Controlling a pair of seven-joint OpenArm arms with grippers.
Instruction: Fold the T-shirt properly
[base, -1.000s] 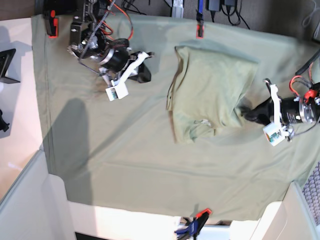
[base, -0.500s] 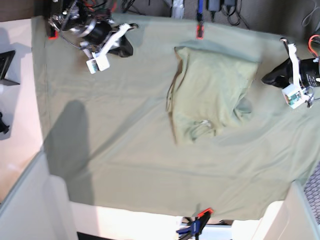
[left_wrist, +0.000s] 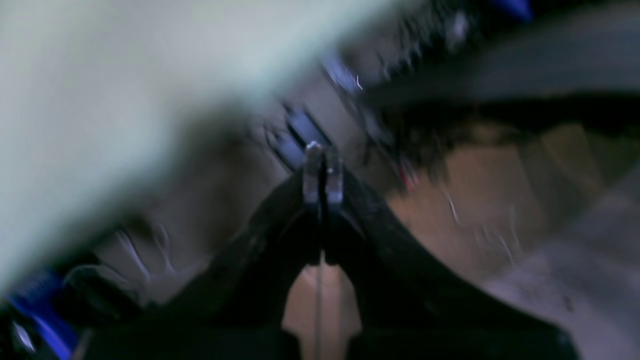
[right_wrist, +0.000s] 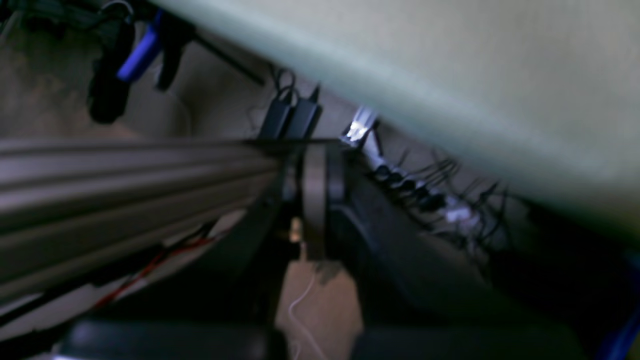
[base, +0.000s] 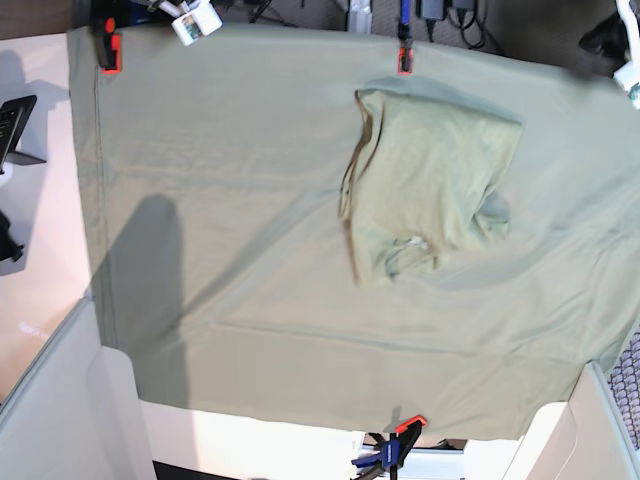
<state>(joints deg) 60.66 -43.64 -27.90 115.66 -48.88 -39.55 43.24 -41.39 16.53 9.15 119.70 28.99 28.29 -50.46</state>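
Observation:
The pale green T-shirt (base: 428, 185) lies folded into a rough rectangle on the tablecloth (base: 240, 260), right of centre, with its collar near the lower edge of the bundle. Neither gripper touches it. My left gripper (left_wrist: 322, 167) is shut with nothing between its fingers; in the base view its dark tip (base: 598, 38) shows at the top right corner, beyond the cloth. My right gripper (right_wrist: 320, 167) is also shut and empty. Of the right arm, only a white wrist block (base: 196, 20) shows at the top left edge of the base view. Both wrist views are blurred.
Orange clamps (base: 110, 52) (base: 402, 60) pin the tablecloth's far edge, and a blue-and-orange clamp (base: 395, 445) holds the near edge. Cables and plugs (base: 440, 15) lie behind the table. A black stand (base: 15, 125) sits at the left, and pale panels (base: 60, 410) at the lower left.
Both arms have pulled back from the table toward the far edge. The left gripper left the T-shirt's right side for the top right corner, the right arm for the top left. The T-shirt stays put.

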